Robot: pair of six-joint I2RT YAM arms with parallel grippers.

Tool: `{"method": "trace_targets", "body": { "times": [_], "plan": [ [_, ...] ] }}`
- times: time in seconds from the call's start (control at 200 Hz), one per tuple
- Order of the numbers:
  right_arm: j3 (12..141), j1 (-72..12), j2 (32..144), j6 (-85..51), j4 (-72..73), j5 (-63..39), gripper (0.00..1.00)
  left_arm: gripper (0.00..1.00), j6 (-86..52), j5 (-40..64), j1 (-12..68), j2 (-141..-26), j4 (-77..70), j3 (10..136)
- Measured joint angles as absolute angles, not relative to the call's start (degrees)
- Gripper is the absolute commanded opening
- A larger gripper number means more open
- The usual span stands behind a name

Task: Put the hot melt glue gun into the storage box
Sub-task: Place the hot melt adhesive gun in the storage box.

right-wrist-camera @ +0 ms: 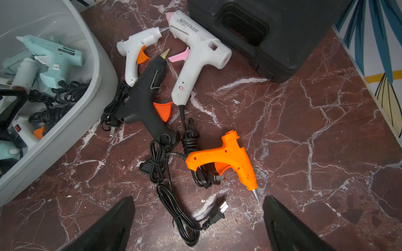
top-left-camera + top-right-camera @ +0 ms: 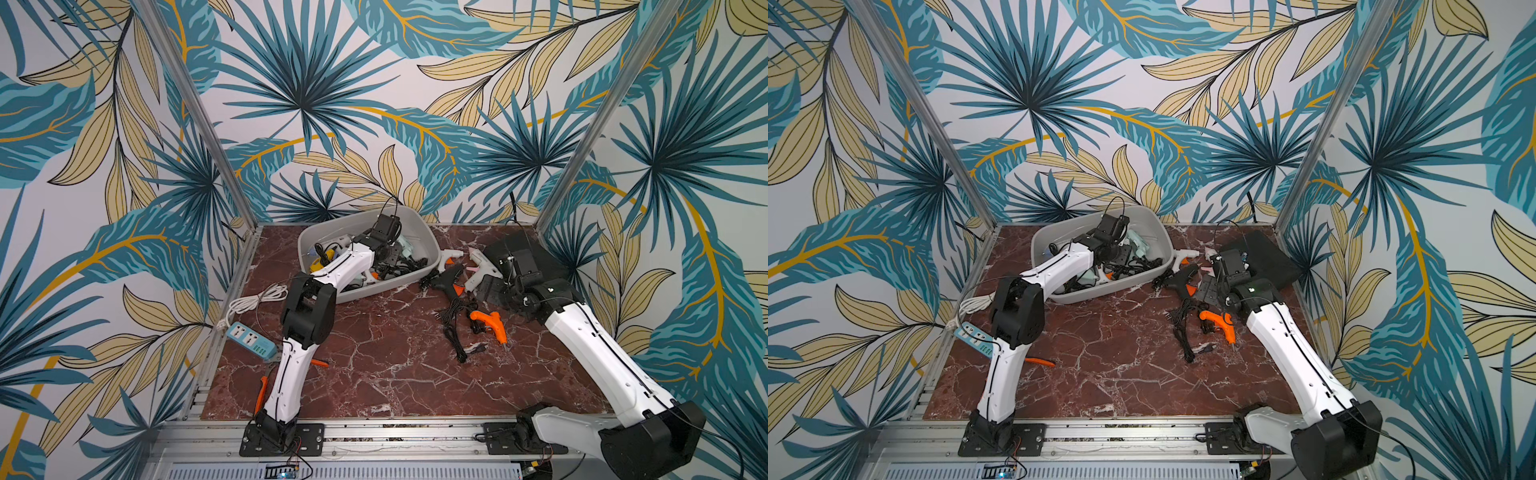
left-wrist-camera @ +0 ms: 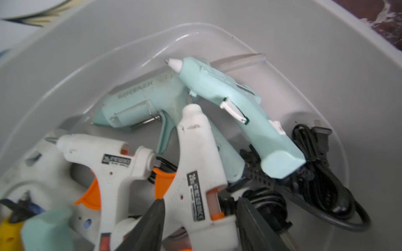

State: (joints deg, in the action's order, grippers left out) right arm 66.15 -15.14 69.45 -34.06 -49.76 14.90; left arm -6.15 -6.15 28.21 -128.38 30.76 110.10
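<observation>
The red-brown, marble-patterned bench [image 2: 395, 374] is smooth and bare across most of its near half, from the aluminium rail at the near edge up to the middle. This is the widest open room.

Far left of centre sits the light grey plastic storage box [image 2: 386, 286], a rounded-corner tub with a flared rim. It stands skewed, with its far corner close to the back wall. At the far right, by the side wall, lies the matte black hard case [image 1: 293, 43] with a recessed handle.

The left arm reaches over the box's near rim. The left gripper [image 3: 200, 200] is inside, jaws part-way apart on either side of a white labelled glue gun [image 3: 195, 163]. That gun lies on a pile of mint-green glue guns [image 3: 228, 91] and coiled cords; whether the pads touch it cannot be told. The right gripper [image 1: 198, 198] hangs above the bench, jaws wide, nothing between them.

Four more guns lie in the narrow strip between box and case:
- a large white glue gun with pink trigger [image 1: 200, 54], just beside the case
- a black glue gun [image 1: 143, 93] in the middle
- a small white glue gun [image 1: 134, 47], just beside the box wall
- an orange glue gun [image 1: 228, 156], nearest

Their black cords [image 1: 169, 184] tangle on the bench.
</observation>
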Motion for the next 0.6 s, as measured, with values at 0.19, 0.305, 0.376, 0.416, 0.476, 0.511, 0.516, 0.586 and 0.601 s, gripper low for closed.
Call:
{"method": "trace_targets", "body": {
  "times": [0.19, 0.305, 0.376, 0.416, 0.476, 0.511, 0.516, 0.586, 0.601],
  "plan": [
    [63.55, -11.66, 69.73, -33.74, -49.78, 12.95, 0.91, 0.59, -9.52, -0.67, 28.42, -125.05, 29.45, 105.78],
    [61.93, -9.56, 71.44, -32.56, -49.84, 11.4, 0.86, 0.6, -10.9, 0.78, 28.42, -122.96, 28.69, 103.5],
    [61.19, -8.99, 72.6, -31.81, -49.82, 10.41, 0.85, 0.61, -11.64, 1.1, 28.42, -120.99, 28.32, 101.58],
    [60.73, -8.75, 73.19, -31.33, -49.82, 10.02, 0.85, 0.62, -12.12, 1.1, 28.42, -119.74, 28.14, 100.44],
    [59.9, -8.1, 73.71, -30.76, -49.8, 9.52, 0.84, 0.65, -12.93, 0.93, 28.42, -117.12, 27.66, 98.39],
    [59.29, -7.38, 73.87, -30.74, -49.8, 9.06, 0.84, 0.67, -13.34, 0.67, 28.42, -115.52, 27.35, 97.1],
    [59.16, -7.22, 73.89, -30.72, -49.8, 8.97, 0.83, 0.67, -13.56, 0.67, 28.42, -115.15, 27.22, 96.82],
    [57.63, -4.99, 73.91, -30.83, -49.74, 8.29, 0.81, 0.74, -14.55, -0.08, 28.42, -111.13, 26.37, 93.91],
    [57.28, -4.47, 73.91, -30.83, -49.74, 8.23, 0.81, 0.77, -14.41, -0.23, 28.42, -110.26, 26.24, 93.36]
  ]
}}
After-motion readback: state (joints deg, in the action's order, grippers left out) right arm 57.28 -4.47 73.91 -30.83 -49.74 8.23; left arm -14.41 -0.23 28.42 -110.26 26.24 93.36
